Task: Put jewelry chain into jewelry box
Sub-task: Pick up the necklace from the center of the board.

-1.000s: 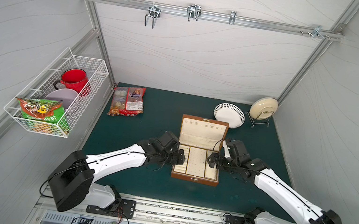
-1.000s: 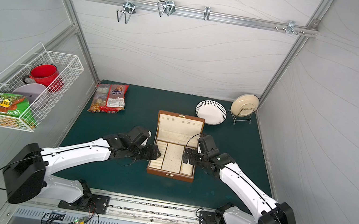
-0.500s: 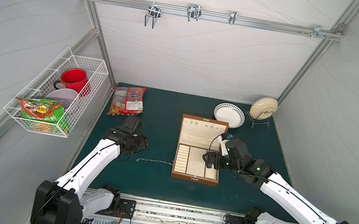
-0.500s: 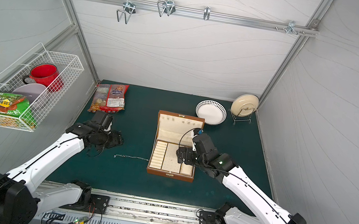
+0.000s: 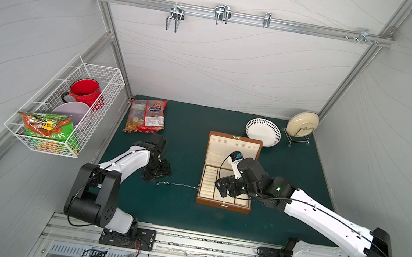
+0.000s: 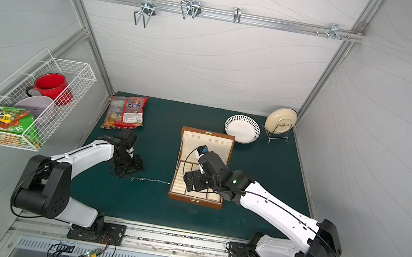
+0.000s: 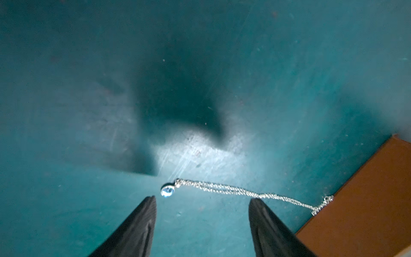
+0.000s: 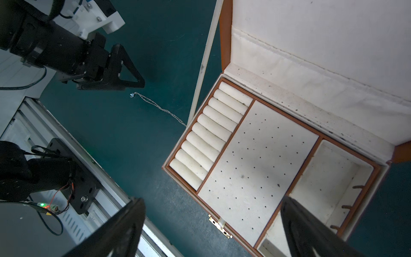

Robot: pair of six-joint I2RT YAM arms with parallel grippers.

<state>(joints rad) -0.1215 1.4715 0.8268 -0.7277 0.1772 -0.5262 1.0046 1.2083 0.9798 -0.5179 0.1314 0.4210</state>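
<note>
The jewelry chain (image 5: 177,185) is a thin silver line lying flat on the green mat, in both top views (image 6: 150,180). One end touches the left wall of the jewelry box (image 5: 223,206). The brown box stands open with a cream lining (image 8: 255,166). My left gripper (image 7: 202,199) is open low over the mat. The chain (image 7: 233,190) and its small blue pendant (image 7: 167,191) lie just beyond its fingertips, with nothing between them. My right gripper (image 8: 211,200) is open and hovers over the box's front half (image 6: 195,200).
A snack bag (image 5: 147,116) lies at the back left. A patterned white bowl (image 5: 263,132) and a cream plate on a wire stand (image 5: 302,124) are at the back right. A wire basket (image 5: 60,110) with a red mug hangs on the left wall.
My left gripper left the box's side, swung left and came down at the chain's far end, jaws narrowing a little. My right gripper shifted from the box's right side to over it.
</note>
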